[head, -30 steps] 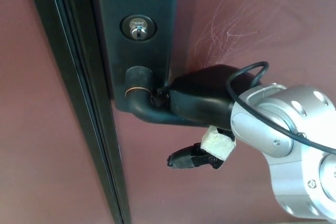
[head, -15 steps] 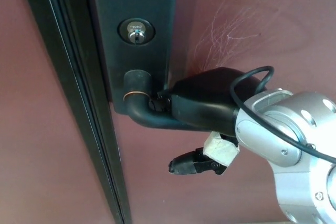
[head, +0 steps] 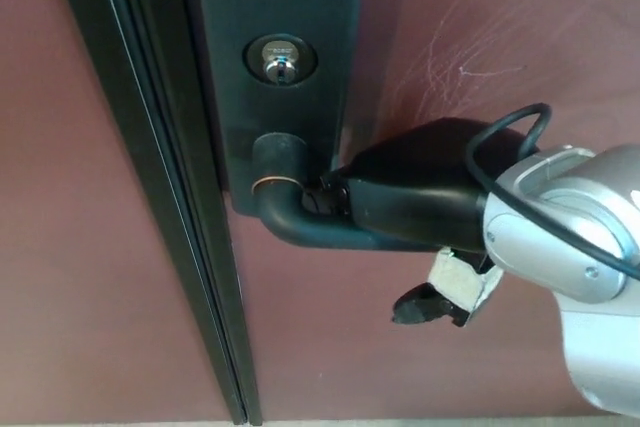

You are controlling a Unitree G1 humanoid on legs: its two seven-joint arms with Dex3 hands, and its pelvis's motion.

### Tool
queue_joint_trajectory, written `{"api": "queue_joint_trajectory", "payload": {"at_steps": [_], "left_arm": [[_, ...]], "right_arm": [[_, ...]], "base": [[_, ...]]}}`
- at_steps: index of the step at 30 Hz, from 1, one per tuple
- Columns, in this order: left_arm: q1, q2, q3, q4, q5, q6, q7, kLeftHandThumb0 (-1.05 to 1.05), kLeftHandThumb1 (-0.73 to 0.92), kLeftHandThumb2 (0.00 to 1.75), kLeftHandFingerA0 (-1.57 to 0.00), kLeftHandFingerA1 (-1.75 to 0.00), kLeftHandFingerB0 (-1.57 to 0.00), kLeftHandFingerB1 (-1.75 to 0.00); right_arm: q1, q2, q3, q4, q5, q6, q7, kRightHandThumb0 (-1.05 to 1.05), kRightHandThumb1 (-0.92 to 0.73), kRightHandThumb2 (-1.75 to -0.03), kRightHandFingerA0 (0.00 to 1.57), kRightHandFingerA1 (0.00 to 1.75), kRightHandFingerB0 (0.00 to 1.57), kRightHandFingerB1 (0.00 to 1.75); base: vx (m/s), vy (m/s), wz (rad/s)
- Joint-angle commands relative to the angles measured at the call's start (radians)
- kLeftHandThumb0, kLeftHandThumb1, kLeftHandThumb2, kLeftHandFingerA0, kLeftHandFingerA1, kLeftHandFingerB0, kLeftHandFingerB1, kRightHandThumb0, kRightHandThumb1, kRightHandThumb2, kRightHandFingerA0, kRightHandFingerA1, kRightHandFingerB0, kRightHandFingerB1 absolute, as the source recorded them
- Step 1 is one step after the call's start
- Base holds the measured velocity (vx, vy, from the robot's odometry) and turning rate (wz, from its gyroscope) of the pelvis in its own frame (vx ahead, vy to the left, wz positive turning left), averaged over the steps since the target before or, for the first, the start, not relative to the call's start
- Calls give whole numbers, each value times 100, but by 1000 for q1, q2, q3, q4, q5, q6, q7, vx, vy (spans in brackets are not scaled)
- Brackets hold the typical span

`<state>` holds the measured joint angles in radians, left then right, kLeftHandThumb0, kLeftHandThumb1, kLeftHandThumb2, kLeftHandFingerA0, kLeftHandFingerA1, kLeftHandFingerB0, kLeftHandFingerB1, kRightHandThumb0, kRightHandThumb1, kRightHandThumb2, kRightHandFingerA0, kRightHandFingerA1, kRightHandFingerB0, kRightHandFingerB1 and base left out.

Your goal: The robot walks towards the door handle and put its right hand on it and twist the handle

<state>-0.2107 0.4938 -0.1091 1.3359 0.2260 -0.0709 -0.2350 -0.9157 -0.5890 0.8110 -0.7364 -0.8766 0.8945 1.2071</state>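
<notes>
The door handle is a dark lever mounted at the lower end of a black lock plate on a reddish-brown door. Its round collar, ringed with a thin copper-coloured band, projects from the plate; from there the lever bends and runs toward picture right, roughly level, with a slight downward sag. Only the bent part and a short length of the bar are exposed; the rest passes under the right hand. The black body of the hand lies over the top and front of the bar, in contact with it, the leading edge just beside the collar. One finger shows below and clear of the bar, pointing toward picture left, with a patch of pale tape at its base; it does not touch the lever. The remaining fingers are hidden behind the hand's body, so whether they are wrapped around the lever cannot be determined. A black cable loops over the back of the hand to the silver wrist housing at the right edge. Above the collar, on the same plate, sits a keyhole cylinder with a silver core. The dark door frame edge runs diagonally at left of the plate. Fine pale scratches mark the door surface above the hand.
</notes>
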Motion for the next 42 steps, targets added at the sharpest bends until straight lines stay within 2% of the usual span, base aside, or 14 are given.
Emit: {"api": "queue_joint_trajectory", "payload": {"at_steps": [1, 2, 3, 15, 22, 25, 26, 27, 37, 38, 39, 40, 41, 42], "left_arm": [[29, 12, -13, 5, 20, -3, -55, -47, 43, 73, -57, -55, -36, -46], [33, 11, -4, 6, 10, -3, -63, -47, 43, 73, -57, -56, -36, -46], [32, 11, -3, 5, 9, -1, -62, -47, 43, 72, -57, -56, -36, -46], [33, 8, -14, 5, 19, -3, -60, -47, 43, 72, -57, -56, -36, -46], [34, 11, -14, 4, 19, -3, -62, -46, 41, 71, -57, -55, -36, -46], [36, 13, -21, 5, 25, -9, -68, -45, 41, 69, -58, -55, -37, -46], [37, 14, -20, 5, 25, -11, -70, -45, 41, 69, -58, -55, -37, -45], [38, 15, -20, 5, 24, -11, -71, -45, 40, 69, -58, -55, -37, -45], [33, 12, -15, 6, 19, -3, -77, -44, 40, 68, -59, -55, -36, -45], [32, 12, -18, 6, 21, -3, -78, -44, 40, 68, -59, -55, -36, -45], [32, 12, -23, 5, 25, -6, -77, -44, 40, 68, -59, -55, -36, -45], [32, 12, -27, 4, 30, -10, -76, -44, 40, 68, -59, -55, -36, -45], [33, 12, -27, 4, 29, -10, -77, -44, 40, 68, -59, -55, -36, -45], [33, 12, -28, 4, 30, -12, -76, -44, 40, 68, -59, -55, -36, -45]], "right_arm": [[-295, -101, -252, -151, -284, -172, 40, -18, -53, -56, 0, 20, 13, 28], [-308, -101, -256, -146, -280, -172, 46, -19, -53, -56, 0, 22, 14, 28], [-314, -100, -258, -144, -278, -172, 50, -22, -47, -67, 2, 16, 11, 35], [-384, -58, -267, -67, -275, -179, 51, -23, -48, -66, 3, 16, 12, 34], [-522, -46, -302, 39, -100, -109, 144, -23, -49, -67, 3, 16, 9, 32], [-615, -42, -375, 175, 94, -60, 192, -20, -48, -66, 3, 16, 7, 31], [-627, -39, -385, 200, 116, -57, 190, -17, -54, -56, 0, 25, 10, 26], [-639, -36, -397, 228, 141, -53, 185, -17, -47, -69, 1, 18, 6, 31], [-736, -27, -464, 415, 294, -85, 131, -14, -47, -65, 3, 18, 7, 29], [-746, -29, -473, 427, 309, -93, 124, -13, -49, -60, 10, 26, 7, 25], [-755, -33, -481, 436, 319, -109, 114, -16, -50, -55, 44, 42, 10, 25], [-763, -39, -488, 445, 328, -128, 101, -16, -50, -55, 44, 42, 10, 25], [-771, -43, -491, 452, 331, -133, 96, -18, -48, -58, 25, 37, 10, 26], [-783, -49, -494, 464, 333, -140, 89, -18, -50, -57, 56, 46, 11, 24]], "base": [[0, 0, 0], [0, 0, 0], [0, 0, 0], [0, 0, 0], [0, 0, 0], [0, 0, 0], [0, 0, 0], [0, 0, 0], [0, 0, 0], [0, 0, 0], [0, 0, 0], [0, 0, 0], [0, 0, 0], [0, 0, 0]]}}
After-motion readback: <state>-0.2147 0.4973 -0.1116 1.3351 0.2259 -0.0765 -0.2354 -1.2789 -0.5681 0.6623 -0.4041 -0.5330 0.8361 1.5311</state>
